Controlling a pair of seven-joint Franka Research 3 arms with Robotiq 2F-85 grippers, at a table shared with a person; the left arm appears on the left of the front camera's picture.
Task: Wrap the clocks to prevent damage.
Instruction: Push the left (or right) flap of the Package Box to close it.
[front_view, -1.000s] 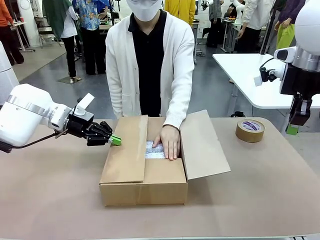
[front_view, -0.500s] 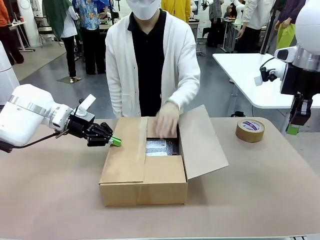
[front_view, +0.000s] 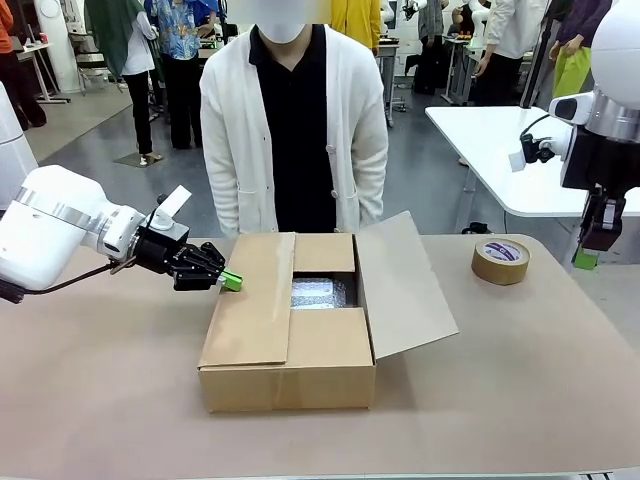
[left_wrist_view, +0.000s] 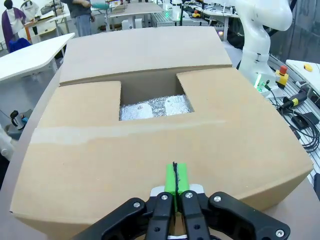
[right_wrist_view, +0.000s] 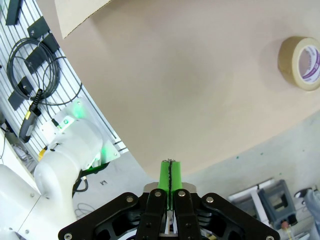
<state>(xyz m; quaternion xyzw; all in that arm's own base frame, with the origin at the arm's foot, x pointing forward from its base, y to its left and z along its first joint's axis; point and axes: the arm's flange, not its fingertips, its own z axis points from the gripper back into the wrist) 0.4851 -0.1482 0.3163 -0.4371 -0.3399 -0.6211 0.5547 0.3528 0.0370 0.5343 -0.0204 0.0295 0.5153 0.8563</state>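
Both left fingers (left_wrist_view: 175, 176) and right fingers (right_wrist_view: 171, 176) sit pressed together, empty; we judge the left steadies the box (front_view: 290, 372), clocks (front_view: 322, 293) just beyond.

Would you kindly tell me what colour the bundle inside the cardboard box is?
Whitish, shiny and translucent; the bundle shows best in the left wrist view.

Reaching in low from the left, holding the left gripper (front_view: 232, 281) level and pointing toward the middle, green pads (left_wrist_view: 169, 180) pressed together. Hanging the right gripper (front_view: 585, 261) at the far right, pointing downward, pads likewise pressed together.
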